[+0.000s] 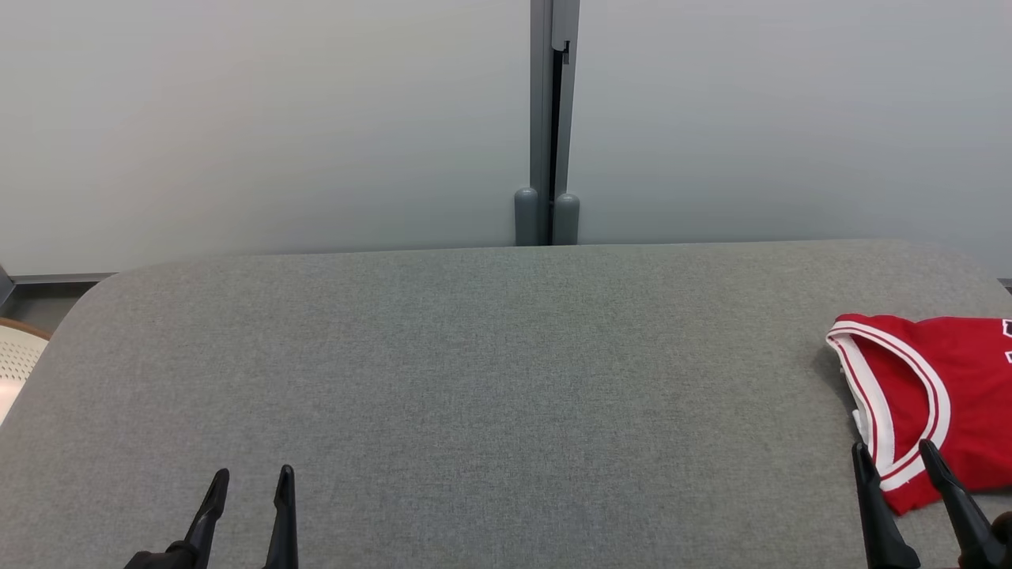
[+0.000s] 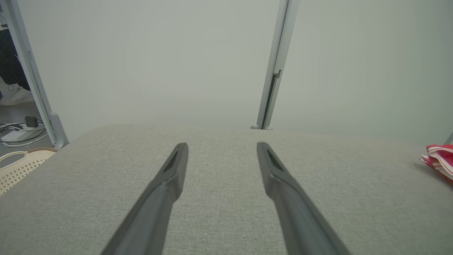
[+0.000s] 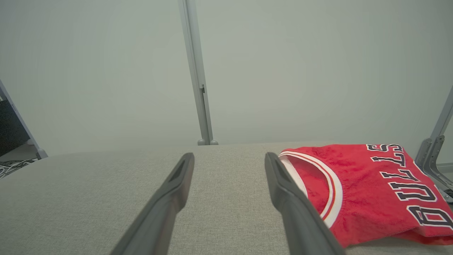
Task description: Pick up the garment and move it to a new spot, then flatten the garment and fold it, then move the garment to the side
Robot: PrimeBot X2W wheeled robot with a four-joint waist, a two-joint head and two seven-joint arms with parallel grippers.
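Note:
The garment [image 1: 941, 395] is a red jersey with white trim and dark letters, lying folded at the far right of the grey table [image 1: 490, 371]. In the right wrist view the garment [image 3: 371, 191] lies just right of my right gripper [image 3: 229, 159], whose fingers stand open with nothing between them. In the head view my right gripper [image 1: 893, 457] is at the lower right, its tips over the jersey's near edge. My left gripper [image 1: 251, 476] sits open at the lower left, far from the jersey. In the left wrist view my left gripper [image 2: 222, 148] is open over bare table, and the garment [image 2: 439, 159] shows at the right edge.
A pale wall with a grey vertical post [image 1: 549, 118] runs behind the table. A perforated cream basket [image 2: 17, 166] stands off the table's left edge, with cables [image 2: 17, 132] on the floor beyond. A metal bracket [image 3: 433, 156] rises past the table's right end.

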